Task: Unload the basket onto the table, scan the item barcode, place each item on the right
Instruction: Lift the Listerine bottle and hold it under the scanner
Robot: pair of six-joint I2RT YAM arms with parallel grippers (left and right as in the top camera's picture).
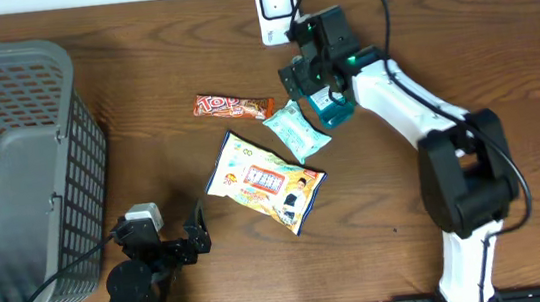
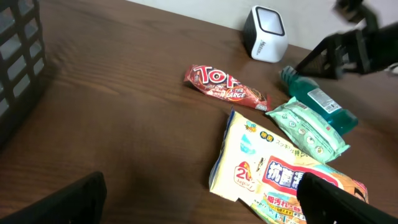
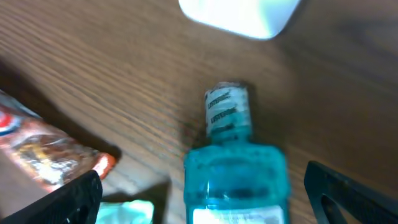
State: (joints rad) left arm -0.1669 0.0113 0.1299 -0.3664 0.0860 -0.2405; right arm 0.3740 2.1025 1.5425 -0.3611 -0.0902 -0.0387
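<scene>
**Wooden table (image 1: pixel 140 64): bottle lies by scanner, scan unconfirmed**

A teal mouthwash bottle (image 3: pixel 236 180) lies flat, its labelled neck pointing at the white scanner (image 1: pixel 276 8) close by. The right end effector (image 3: pixel 202 183) hangs over it, released and gripping nothing. The left end effector (image 2: pixel 199 186) is likewise released. Judgement: the bottle is at the scanner, but whether its barcode faces it cannot be told.

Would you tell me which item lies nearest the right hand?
The teal mouthwash bottle, directly beneath the right hand; the green packet beside it lies farther off.
</scene>
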